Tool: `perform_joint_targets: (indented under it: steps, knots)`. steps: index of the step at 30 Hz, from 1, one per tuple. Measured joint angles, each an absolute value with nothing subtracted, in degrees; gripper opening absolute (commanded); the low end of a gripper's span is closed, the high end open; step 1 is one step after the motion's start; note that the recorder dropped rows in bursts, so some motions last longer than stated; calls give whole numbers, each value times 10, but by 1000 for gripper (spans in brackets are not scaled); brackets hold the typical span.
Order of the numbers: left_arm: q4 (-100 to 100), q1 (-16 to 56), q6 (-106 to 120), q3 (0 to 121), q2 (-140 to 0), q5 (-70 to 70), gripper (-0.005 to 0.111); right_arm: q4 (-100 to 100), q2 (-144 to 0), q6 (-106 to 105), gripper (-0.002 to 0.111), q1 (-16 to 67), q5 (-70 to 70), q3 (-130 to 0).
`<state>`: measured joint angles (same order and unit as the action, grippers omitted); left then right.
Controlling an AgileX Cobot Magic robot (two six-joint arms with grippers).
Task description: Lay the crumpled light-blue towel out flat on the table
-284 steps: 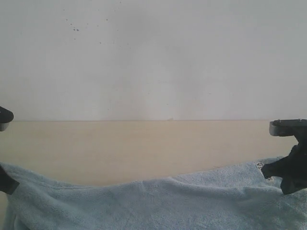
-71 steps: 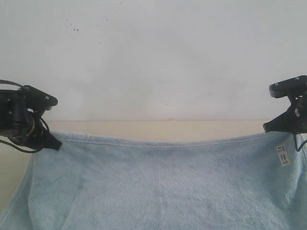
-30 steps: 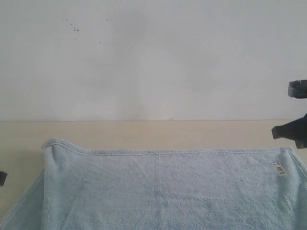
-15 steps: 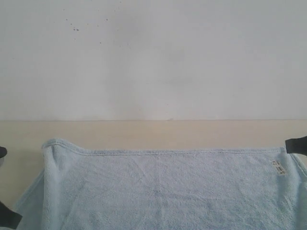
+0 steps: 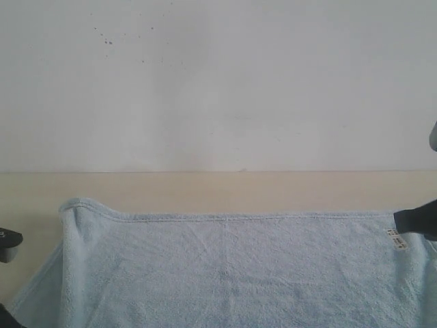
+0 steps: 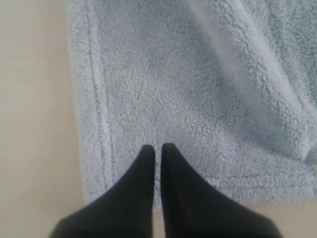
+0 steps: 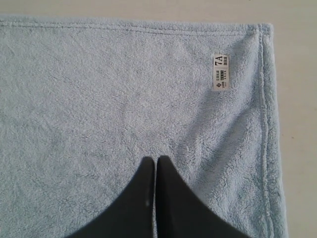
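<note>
Left hand (image 6: 157,148) closed, towel (image 5: 239,273) on table (image 5: 205,191)

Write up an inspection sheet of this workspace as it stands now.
Surface: table, pale beige, bare beyond the towel's far hem.
Job's things: towel spread wide, far hem straight; a fold lies near the left tool; tag face up by the far right corner.
Clutter: nothing seen.
Grippers: left tool shut, right tool shut, both over the towel, gripping nothing.
Cables: nothing seen.
Surroundings: white wall with a few dark specks.
</note>
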<state>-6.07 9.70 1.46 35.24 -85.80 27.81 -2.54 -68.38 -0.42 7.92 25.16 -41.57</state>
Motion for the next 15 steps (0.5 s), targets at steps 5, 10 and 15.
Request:
perform_joint_targets:
  steps: [5,10,15]
  knots:
    - [-60,97,22,352,-883,274,4,-25,-684,-6,0,80,261,-415]
    - [-60,97,22,352,-893,272,4,-25,-684,-7,0,80,262,-415]
    - [-60,97,22,352,-915,263,4,-25,-684,-8,0,80,262,-415]
